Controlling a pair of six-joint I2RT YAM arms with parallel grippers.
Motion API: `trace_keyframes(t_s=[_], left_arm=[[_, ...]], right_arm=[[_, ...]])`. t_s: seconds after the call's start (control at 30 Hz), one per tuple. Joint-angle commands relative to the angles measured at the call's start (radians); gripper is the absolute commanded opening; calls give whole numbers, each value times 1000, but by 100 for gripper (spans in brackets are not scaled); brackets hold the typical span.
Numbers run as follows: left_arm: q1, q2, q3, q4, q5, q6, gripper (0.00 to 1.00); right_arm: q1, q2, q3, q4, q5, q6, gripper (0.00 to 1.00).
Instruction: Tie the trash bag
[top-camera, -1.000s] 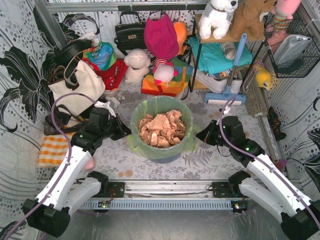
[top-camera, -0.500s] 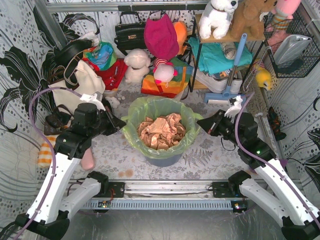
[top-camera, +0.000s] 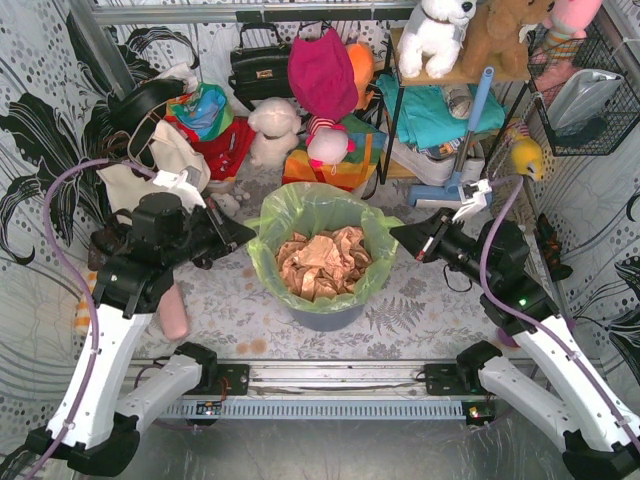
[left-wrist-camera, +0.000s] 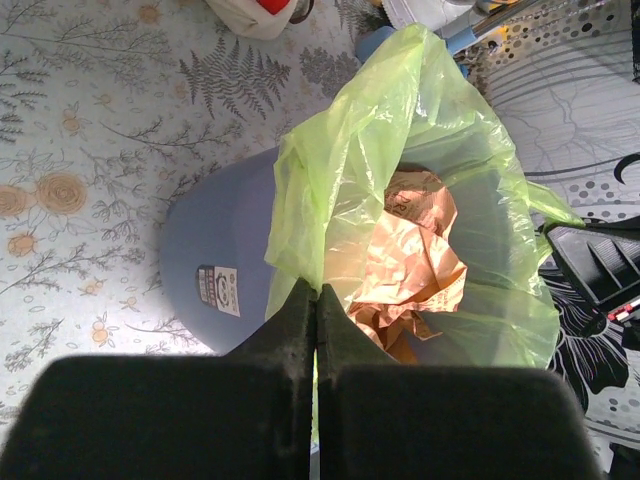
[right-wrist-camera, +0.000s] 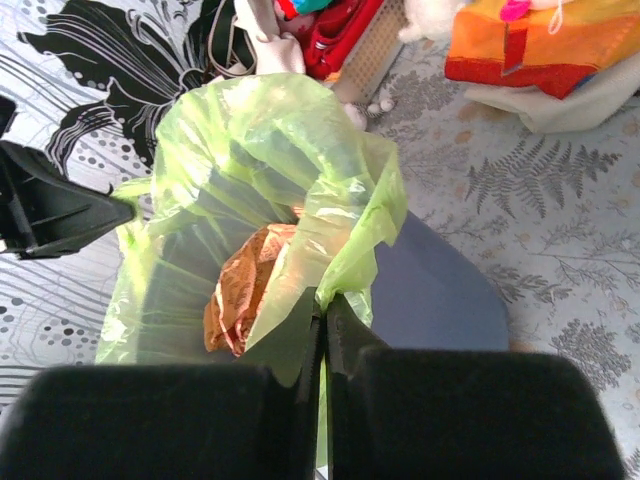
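The lime-green trash bag lines the blue-grey bin in the middle of the floor, with crumpled tan paper inside. My left gripper is shut on the bag's left rim and holds it lifted above the bin. My right gripper is shut on the bag's right rim, also lifted. In the left wrist view the bag rises from my closed left gripper beside the bin. In the right wrist view the bag is pinched at my right gripper.
A cream tote bag with black straps stands at back left. Plush toys, a black handbag and folded cloths crowd the back wall. A shelf rack with a blue mop stands back right. A pink object lies by the left arm.
Both grippers have risen with the bag's rim in them, pulling the rim up off the bin. The bag's mouth now stands higher and wider.
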Motion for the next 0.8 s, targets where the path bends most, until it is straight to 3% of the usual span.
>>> trace_keyframes(t_s=[0.0, 0.23, 0.4, 0.77], left_arm=[[0, 26, 47, 100, 33, -8, 0], [-1, 102, 54, 223, 82, -1, 0], [-1, 168, 26, 278, 98, 28, 0], [-1, 249, -1, 295, 44, 109, 0]], right_arm=[[1, 14, 55, 143, -43, -30, 0], [1, 144, 80, 282, -95, -38, 0], [1, 235, 92, 266, -63, -34, 0], [1, 294, 31, 353, -33, 1, 0]])
